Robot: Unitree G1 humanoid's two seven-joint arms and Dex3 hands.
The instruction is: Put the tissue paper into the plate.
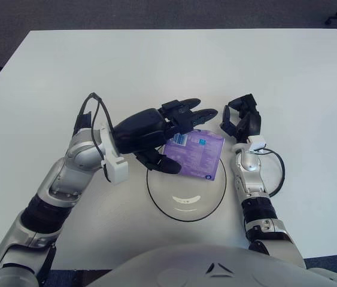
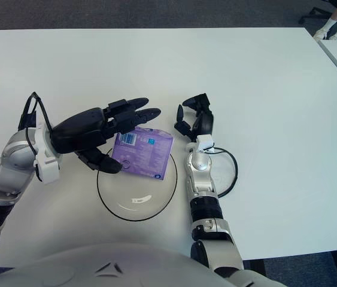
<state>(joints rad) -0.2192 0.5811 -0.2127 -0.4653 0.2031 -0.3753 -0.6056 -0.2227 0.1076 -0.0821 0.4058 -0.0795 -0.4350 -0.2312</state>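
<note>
The purple tissue pack (image 1: 197, 156) lies flat across the far right rim of the clear round plate (image 1: 158, 201), its near edge hanging over the bowl. My left hand (image 1: 177, 127) hovers at the pack's far left corner. Its fingers (image 1: 187, 115) stretch out straight above the pack and the thumb (image 1: 161, 165) sits low beside it, no longer clamping it. Just right of the plate, my right hand (image 1: 241, 118) shows with its fingers relaxed, holding nothing.
A black cable loop (image 1: 281, 173) lies on the white table (image 1: 174, 66) beside my right forearm. Dark carpet shows past the table's far edge. My own grey torso fills the bottom of the view.
</note>
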